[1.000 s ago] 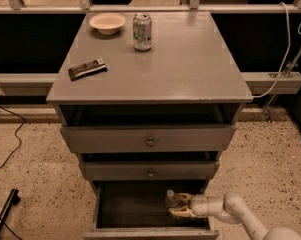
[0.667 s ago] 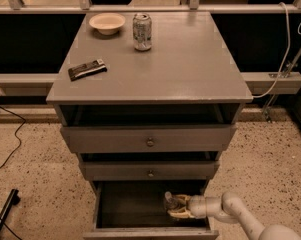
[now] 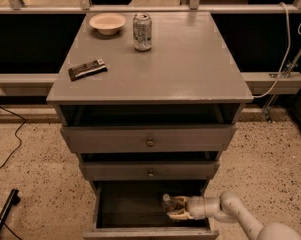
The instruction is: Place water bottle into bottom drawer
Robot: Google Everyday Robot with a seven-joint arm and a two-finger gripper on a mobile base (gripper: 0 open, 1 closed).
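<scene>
Gripper (image 3: 174,208) sits inside the open bottom drawer (image 3: 130,211), at about 5 o'clock of the frame, reaching in from 3 o'clock on a white arm (image 3: 225,210). Its tan fingers (image 3: 179,215) are closed in on the water bottle (image 3: 168,202), one above and one below, with the bottle pinched between them. The bottle sits at the right side of the drawer box, its cap end toward 10 o'clock, low over the dark drawer floor; contact with the floor cannot be told. The middle drawer (image 3: 150,170) lies at 12 o'clock from the gripper, slightly pulled out, and the top drawer (image 3: 150,139) above it is pulled out a bit more; each has a small round knob. On the grey cabinet top (image 3: 190,69), a silver soda can (image 3: 142,32) stands at 12 o'clock, a pale bowl (image 3: 107,23) at 11 o'clock and a dark wrapped bar (image 3: 87,69) at 9 o'clock. The speckled floor (image 3: 35,159) surrounds the cabinet, with a black cable (image 3: 10,134) at 9 o'clock.
</scene>
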